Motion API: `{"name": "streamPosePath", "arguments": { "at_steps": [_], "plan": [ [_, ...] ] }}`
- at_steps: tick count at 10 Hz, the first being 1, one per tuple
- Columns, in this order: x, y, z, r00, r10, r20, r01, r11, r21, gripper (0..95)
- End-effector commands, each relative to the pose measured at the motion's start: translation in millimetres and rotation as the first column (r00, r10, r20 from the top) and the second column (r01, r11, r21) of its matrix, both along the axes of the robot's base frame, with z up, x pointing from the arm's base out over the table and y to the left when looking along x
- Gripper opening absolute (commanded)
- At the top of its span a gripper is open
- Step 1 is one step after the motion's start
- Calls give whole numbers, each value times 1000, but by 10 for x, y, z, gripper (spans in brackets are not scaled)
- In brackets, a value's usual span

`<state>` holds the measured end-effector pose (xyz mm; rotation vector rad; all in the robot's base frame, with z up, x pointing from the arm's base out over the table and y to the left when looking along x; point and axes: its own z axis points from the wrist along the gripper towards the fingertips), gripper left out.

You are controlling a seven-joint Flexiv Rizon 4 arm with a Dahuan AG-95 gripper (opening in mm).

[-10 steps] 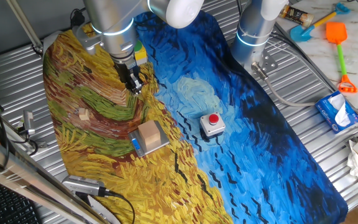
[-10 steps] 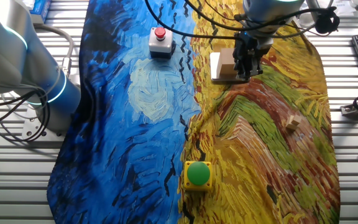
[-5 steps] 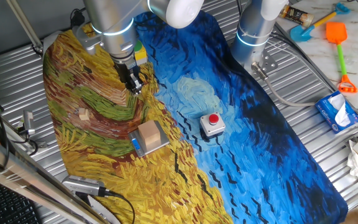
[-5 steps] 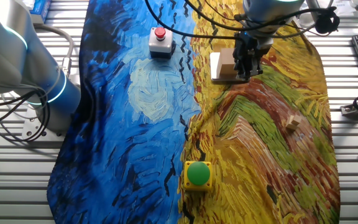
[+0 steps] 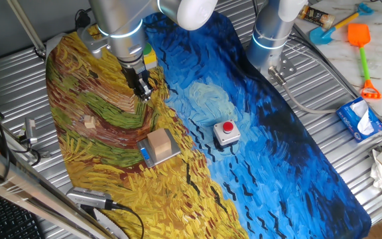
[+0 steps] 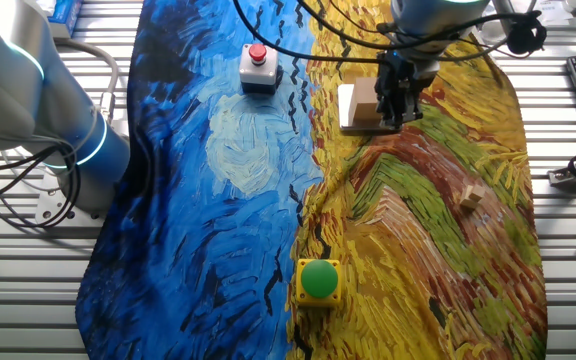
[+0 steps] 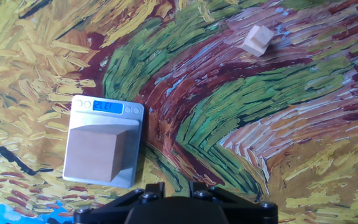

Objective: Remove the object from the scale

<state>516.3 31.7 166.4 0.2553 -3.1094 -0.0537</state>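
The table [image 5: 18, 73] has a big painted cloth [image 5: 257, 159] over it. The scale [image 7: 104, 140] sits on the yellow part, with the wooden block [image 7: 101, 152] resting on it. The tool [image 5: 142, 89] hangs above the cloth, well apart from the block; can't tell whether its fingers are spread. A small wooden piece [image 7: 257, 40] lies off alone.

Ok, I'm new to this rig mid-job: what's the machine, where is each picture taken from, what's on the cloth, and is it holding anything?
It is one robot arm with a two-finger gripper. Two pictures come from fixed cameras on opposite sides of the table; the third looks down from the hand. On the painted cloth sit a wooden block resting on a flat scale, a small wooden piece, a red button box and a green button. The gripper hangs above the cloth, away from the block, holding nothing; whether its fingers are open is unclear.
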Motion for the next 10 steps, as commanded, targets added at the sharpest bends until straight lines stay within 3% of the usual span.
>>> {"name": "streamPosePath", "arguments": {
  "at_steps": [1,4,8,10],
  "plan": [
    [-25,-98,-1,997,-73,0,73,997,7,190],
    [-96,-290,4,998,-61,-4,61,998,26,190],
    [-93,-286,7,997,-81,1,81,996,38,190],
    [-55,-169,24,994,-110,-3,110,993,38,190]
  ]
}}
